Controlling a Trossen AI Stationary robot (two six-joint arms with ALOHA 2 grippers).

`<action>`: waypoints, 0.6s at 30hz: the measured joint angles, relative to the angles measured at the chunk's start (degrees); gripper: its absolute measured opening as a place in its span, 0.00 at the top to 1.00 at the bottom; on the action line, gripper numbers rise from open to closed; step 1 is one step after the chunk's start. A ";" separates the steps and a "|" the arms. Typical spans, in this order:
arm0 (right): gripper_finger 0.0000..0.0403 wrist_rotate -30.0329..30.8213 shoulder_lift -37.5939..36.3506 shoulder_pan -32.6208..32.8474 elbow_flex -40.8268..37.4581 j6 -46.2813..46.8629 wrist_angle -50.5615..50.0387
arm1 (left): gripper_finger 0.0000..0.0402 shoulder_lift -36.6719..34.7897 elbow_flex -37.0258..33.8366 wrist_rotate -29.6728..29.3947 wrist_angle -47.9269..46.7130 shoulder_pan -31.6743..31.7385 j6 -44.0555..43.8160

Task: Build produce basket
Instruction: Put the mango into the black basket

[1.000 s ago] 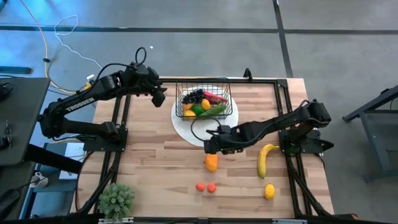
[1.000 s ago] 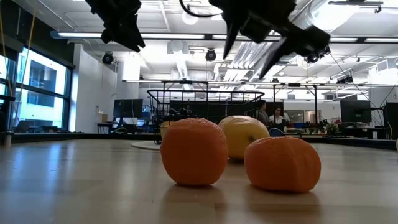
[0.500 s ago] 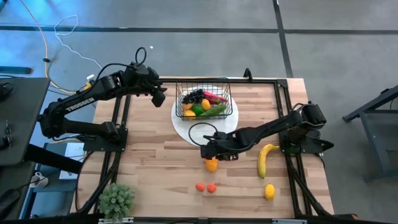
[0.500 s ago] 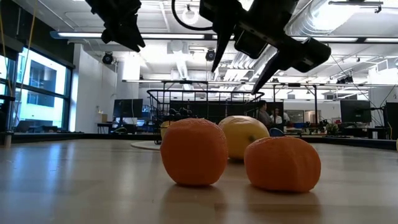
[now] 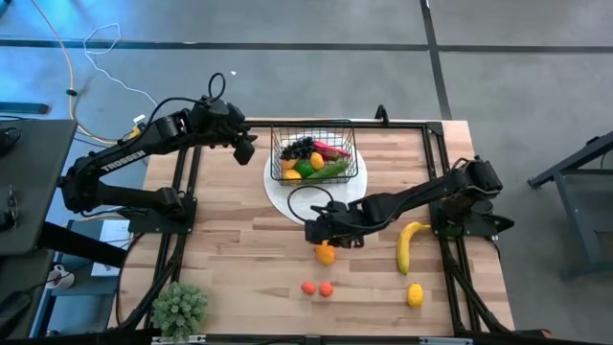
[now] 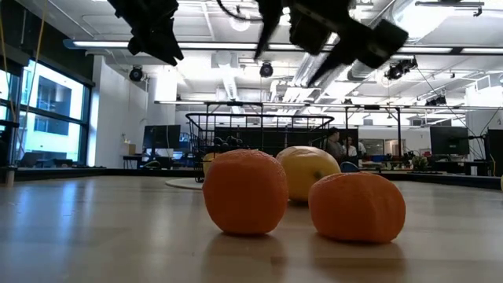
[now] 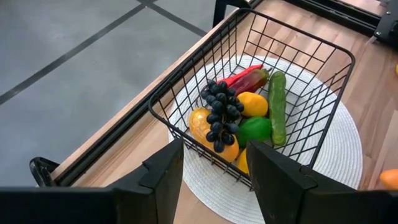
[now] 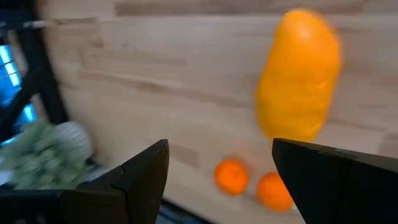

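The black wire basket (image 5: 313, 153) stands on a round white plate (image 5: 287, 196) and holds grapes, a red chilli, a cucumber, a lime and lemons (image 7: 239, 115). My left gripper (image 5: 247, 149) hovers open just left of the basket, whose near corner lies ahead of its fingers (image 7: 214, 152). My right gripper (image 5: 313, 233) is open above the table, right beside a yellow-orange fruit (image 5: 327, 254), touching nothing; its wrist view shows that fruit (image 8: 301, 74) past the fingers (image 8: 221, 149). Two small oranges (image 5: 317, 287), a banana (image 5: 410, 245) and a lemon (image 5: 415, 294) lie loose on the wood.
A spiky green potted plant (image 5: 180, 309) stands at the table's near left corner. The low view shows the two oranges (image 6: 245, 191) (image 6: 357, 206) with the yellow fruit (image 6: 306, 171) behind them. Black frame rails run along the table's left and right edges.
My right gripper has moved toward the table's left and near edges, from beside the plate's rim to just beside the yellow-orange fruit, staying open. The left arm and all the produce have kept still.
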 joint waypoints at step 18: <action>0.34 2.21 8.50 0.24 9.53 -3.35 -17.08 | 0.59 0.02 0.00 -0.07 0.10 -0.04 0.02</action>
